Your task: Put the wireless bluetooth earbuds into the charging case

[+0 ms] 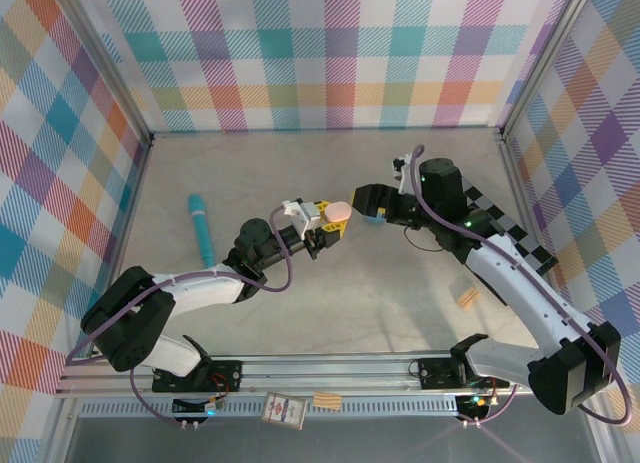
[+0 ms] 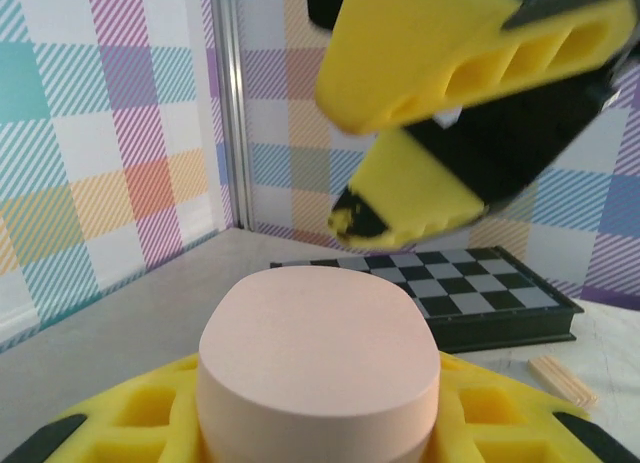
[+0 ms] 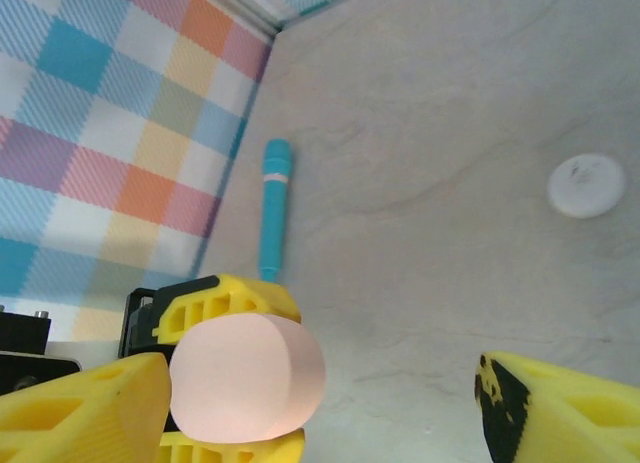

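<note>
A pale pink oval charging case is held above the middle of the table, its lid closed. My left gripper is shut on it, yellow fingers clamping it from both sides. In the left wrist view the case sits between the pads. My right gripper hovers just right of the case and is open; one of its fingers is close beside the case, the other far off. Its fingers loom above the case. The earbuds are out of view.
A long teal-blue cylinder lies on the left of the table. A folded chessboard rests at the right, with a small wooden block in front of it. A small white round piece lies on the table.
</note>
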`<state>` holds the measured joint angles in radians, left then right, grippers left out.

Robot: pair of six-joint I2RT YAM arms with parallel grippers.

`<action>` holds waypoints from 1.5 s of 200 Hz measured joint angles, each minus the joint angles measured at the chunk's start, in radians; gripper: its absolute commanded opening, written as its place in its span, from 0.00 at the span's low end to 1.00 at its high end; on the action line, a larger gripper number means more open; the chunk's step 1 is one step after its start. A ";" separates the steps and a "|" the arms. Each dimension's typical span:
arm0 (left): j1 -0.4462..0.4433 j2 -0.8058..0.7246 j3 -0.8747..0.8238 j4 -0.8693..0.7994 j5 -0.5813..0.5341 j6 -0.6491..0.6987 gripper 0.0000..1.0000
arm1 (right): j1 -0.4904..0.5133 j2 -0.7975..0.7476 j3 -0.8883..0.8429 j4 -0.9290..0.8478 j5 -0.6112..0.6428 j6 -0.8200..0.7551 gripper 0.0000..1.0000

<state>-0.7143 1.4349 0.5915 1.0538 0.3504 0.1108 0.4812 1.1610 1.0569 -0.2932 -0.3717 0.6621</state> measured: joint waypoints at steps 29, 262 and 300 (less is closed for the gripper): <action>0.003 0.000 0.000 0.032 0.015 -0.032 0.36 | -0.013 0.002 -0.071 0.124 -0.131 0.170 0.77; 0.010 -0.058 0.027 -0.097 0.087 0.008 0.97 | -0.011 0.062 -0.162 0.427 -0.252 0.457 0.18; 0.017 -0.204 0.026 -0.366 0.103 0.127 1.00 | -0.018 0.112 -0.192 0.418 -0.191 0.389 0.18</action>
<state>-0.6975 1.2304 0.6178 0.6880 0.4530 0.2382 0.4629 1.2732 0.8654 0.1246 -0.5629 1.0512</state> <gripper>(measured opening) 0.995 0.258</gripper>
